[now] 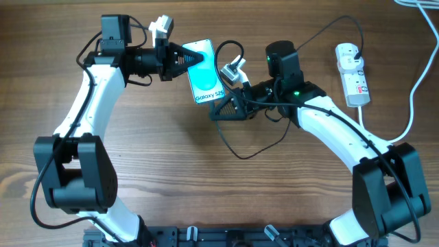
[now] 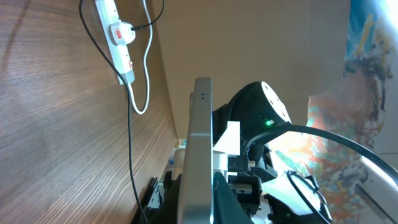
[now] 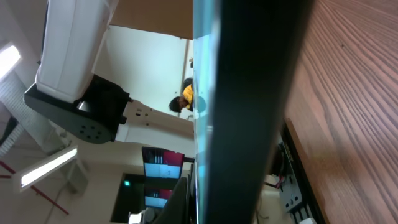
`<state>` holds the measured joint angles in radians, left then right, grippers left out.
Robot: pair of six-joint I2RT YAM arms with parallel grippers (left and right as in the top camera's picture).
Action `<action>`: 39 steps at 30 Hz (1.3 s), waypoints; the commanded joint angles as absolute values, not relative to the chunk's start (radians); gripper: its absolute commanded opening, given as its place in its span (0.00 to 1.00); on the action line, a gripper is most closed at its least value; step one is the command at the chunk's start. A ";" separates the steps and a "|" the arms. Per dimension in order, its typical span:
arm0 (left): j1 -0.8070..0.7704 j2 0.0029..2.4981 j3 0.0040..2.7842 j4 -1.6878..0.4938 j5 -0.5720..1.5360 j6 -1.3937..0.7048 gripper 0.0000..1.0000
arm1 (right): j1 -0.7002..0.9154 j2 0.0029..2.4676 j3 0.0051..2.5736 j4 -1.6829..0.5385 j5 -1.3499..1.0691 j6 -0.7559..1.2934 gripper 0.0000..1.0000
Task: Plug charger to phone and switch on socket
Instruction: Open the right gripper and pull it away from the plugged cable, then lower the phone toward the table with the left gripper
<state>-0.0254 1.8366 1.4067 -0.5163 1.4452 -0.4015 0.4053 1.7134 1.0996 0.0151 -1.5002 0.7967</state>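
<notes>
The phone (image 1: 206, 75), with a teal screen and a white "Galaxy S25" band, is held off the table. My left gripper (image 1: 186, 60) is shut on its top end. In the left wrist view the phone (image 2: 200, 143) stands edge-on between the jaws (image 2: 199, 211). My right gripper (image 1: 221, 110) is at the phone's bottom edge. The black charger cable (image 1: 240, 155) loops up into it, and it appears shut on the plug end, which is hidden. In the right wrist view the phone's dark edge (image 3: 249, 93) fills the space by the fingers (image 3: 230, 211). The white socket (image 1: 352, 75) lies at the far right.
The charger's adapter is plugged into the socket's upper outlet, and its cable (image 2: 130, 155) trails across the wood. A thicker white power cord (image 1: 411, 103) curves along the right edge. The socket (image 2: 118, 37) also shows in the left wrist view.
</notes>
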 commanded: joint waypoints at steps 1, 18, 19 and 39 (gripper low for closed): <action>-0.176 1.835 1.357 -0.551 1.498 -0.265 0.04 | 0.358 1.704 1.159 0.079 -1.268 0.796 0.04; -0.061 1.835 1.357 -0.331 1.499 -0.466 0.04 | 0.358 1.704 1.159 -0.134 -1.304 0.638 0.21; -0.038 1.835 1.357 -0.290 1.504 -0.487 0.04 | 0.357 1.704 1.159 -0.157 -1.296 0.613 0.30; -0.121 1.748 1.357 -0.137 1.578 -0.239 0.04 | 0.001 1.676 1.159 -0.167 -1.203 0.182 0.85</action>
